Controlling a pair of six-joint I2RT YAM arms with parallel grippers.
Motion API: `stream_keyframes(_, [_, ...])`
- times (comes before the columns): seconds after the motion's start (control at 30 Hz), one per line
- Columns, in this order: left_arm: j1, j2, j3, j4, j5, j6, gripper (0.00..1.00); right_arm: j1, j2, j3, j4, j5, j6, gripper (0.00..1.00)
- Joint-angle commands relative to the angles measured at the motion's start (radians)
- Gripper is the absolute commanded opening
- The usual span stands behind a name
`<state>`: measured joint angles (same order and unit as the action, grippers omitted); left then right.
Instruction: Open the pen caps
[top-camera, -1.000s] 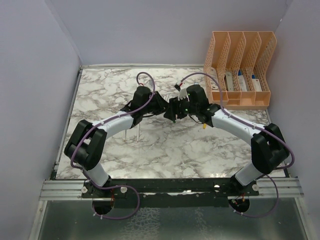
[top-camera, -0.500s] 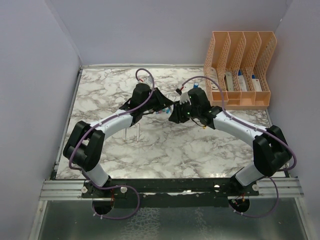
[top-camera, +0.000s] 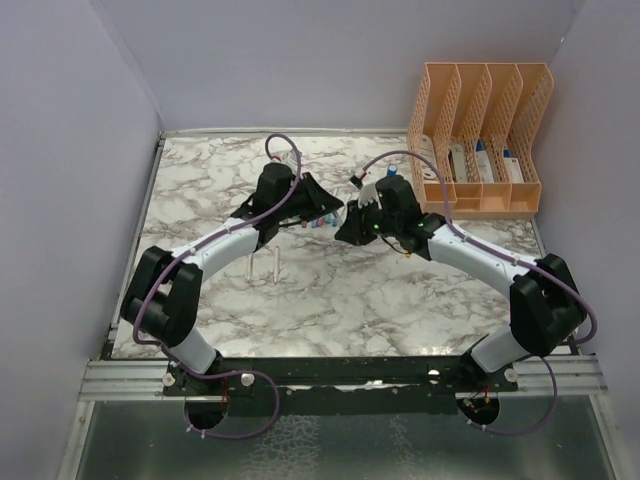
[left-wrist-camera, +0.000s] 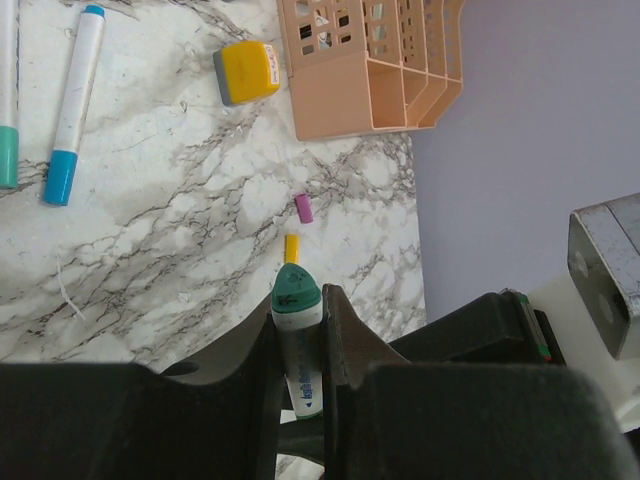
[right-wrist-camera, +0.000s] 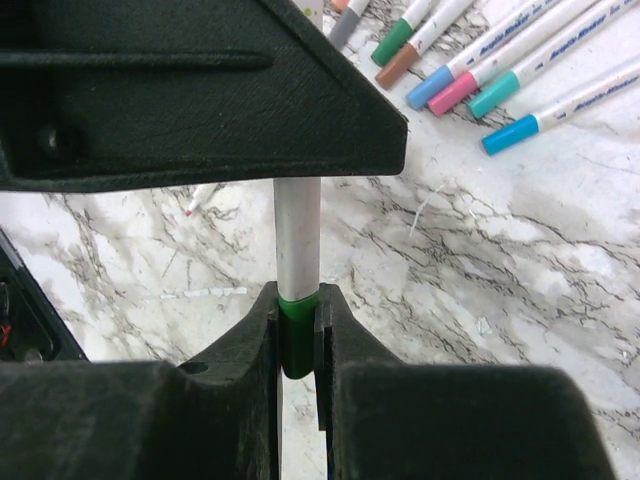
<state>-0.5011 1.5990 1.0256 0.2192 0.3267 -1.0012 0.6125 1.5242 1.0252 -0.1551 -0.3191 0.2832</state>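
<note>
A thin white-grey pen (right-wrist-camera: 298, 225) spans the gap between my two grippers above the middle of the table. My left gripper (left-wrist-camera: 298, 300) is shut on its barrel, and the pen's green tapered end (left-wrist-camera: 296, 288) pokes out past the fingertips. My right gripper (right-wrist-camera: 298, 300) is shut on the green pen cap (right-wrist-camera: 298, 335) at the other end. In the top view the left gripper (top-camera: 322, 212) and right gripper (top-camera: 346, 226) nearly touch. Several capped pens (right-wrist-camera: 470, 70) lie fanned on the marble. A loose purple cap (left-wrist-camera: 304, 208) and a yellow cap (left-wrist-camera: 292, 247) lie below.
An orange file rack (top-camera: 480, 140) stands at the back right. A stubby yellow item (left-wrist-camera: 247, 72) sits beside the rack (left-wrist-camera: 370, 70). Two bare white pens (top-camera: 262, 265) lie left of centre. A blue-capped pen (left-wrist-camera: 74, 105) lies on the marble table (top-camera: 330, 300).
My right gripper has closed onto the green cap. The left gripper has shifted slightly back and left while keeping hold of the pen.
</note>
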Motion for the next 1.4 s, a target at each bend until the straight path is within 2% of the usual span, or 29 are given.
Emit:
stream_keyframes(0.0, [0.131,-0.008,0.049,-0.020,-0.061,0.062,0.00,0.004,-0.057,-0.039,-0.056,0.016,-0.008,0.01])
stream_keyframes(0.17, [0.247,0.050,0.129,-0.038,-0.032,0.086,0.00,0.004,-0.084,-0.100,-0.072,0.005,-0.001,0.01])
stream_keyframes(0.33, [0.277,0.077,0.182,-0.066,-0.020,0.105,0.00,0.004,-0.110,-0.124,-0.103,0.050,-0.001,0.01])
stream_keyframes(0.4, [0.280,0.077,0.196,-0.106,-0.012,0.128,0.00,0.004,-0.118,-0.116,-0.132,0.115,0.013,0.01])
stream_keyframes(0.6, [0.272,0.070,0.275,-0.533,-0.038,0.399,0.00,-0.001,-0.095,-0.029,-0.295,0.453,0.065,0.01])
stream_keyframes(0.67, [0.268,0.040,0.244,-0.631,-0.081,0.466,0.00,-0.016,-0.085,-0.008,-0.318,0.503,0.073,0.01])
stream_keyframes(0.7, [0.266,-0.030,0.158,-0.698,-0.141,0.508,0.00,-0.049,-0.067,0.020,-0.336,0.520,0.073,0.01])
stream_keyframes(0.9, [0.266,-0.081,0.076,-0.790,-0.187,0.564,0.00,-0.094,-0.024,0.067,-0.369,0.515,0.054,0.01])
stream_keyframes(1.17, [0.258,-0.002,0.108,-0.885,-0.224,0.643,0.00,-0.141,-0.043,0.050,-0.386,0.528,0.041,0.01])
stream_keyframes(1.37, [0.247,0.049,0.109,-0.893,-0.241,0.668,0.00,-0.186,-0.064,0.016,-0.383,0.520,0.036,0.01])
